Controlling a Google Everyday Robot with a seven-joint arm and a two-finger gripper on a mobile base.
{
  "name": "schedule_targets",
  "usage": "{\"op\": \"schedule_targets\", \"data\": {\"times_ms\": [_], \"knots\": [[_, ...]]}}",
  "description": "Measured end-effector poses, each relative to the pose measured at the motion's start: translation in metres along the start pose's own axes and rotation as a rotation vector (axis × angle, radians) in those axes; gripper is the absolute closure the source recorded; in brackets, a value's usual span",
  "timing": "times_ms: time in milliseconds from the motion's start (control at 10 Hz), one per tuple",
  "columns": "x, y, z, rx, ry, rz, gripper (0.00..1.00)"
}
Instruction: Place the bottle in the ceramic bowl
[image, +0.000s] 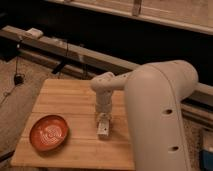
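Observation:
The ceramic bowl (48, 133) is orange-red with pale swirls inside and sits on the front left of the wooden table (70, 97). The bottle (103, 131) is a small whitish shape standing on the table to the right of the bowl, about a bowl's width away. My gripper (103, 122) points straight down from the white arm (155, 110) and is directly over the bottle, right at its top. The bottle's cap and label are hidden by the gripper.
The big white arm housing covers the table's right side. A long dark ledge (75, 52) with cables and a small white box (34, 33) runs behind the table. The table's front edge is just below the bowl.

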Motion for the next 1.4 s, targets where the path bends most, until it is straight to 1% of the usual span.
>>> {"op": "schedule_targets", "data": {"times_ms": [200, 300, 400, 500, 600, 700, 900, 1000, 1200, 1400], "knots": [[0.0, 0.0, 0.001, -0.014, 0.007, -0.017, 0.65], [0.0, 0.001, 0.001, -0.019, 0.007, -0.023, 0.73], [0.001, 0.005, -0.004, -0.028, 0.003, -0.036, 0.85], [0.002, 0.008, -0.009, -0.036, -0.003, -0.046, 0.94], [0.004, 0.01, -0.016, -0.043, -0.008, -0.056, 0.99], [0.008, 0.018, -0.029, -0.053, -0.015, -0.082, 1.0], [0.018, 0.049, -0.048, -0.07, -0.022, -0.162, 1.0], [0.023, 0.068, -0.057, -0.077, -0.025, -0.215, 1.0], [0.033, 0.103, -0.064, -0.087, -0.022, -0.314, 1.0], [0.045, 0.144, -0.069, -0.101, -0.014, -0.441, 1.0]]}}
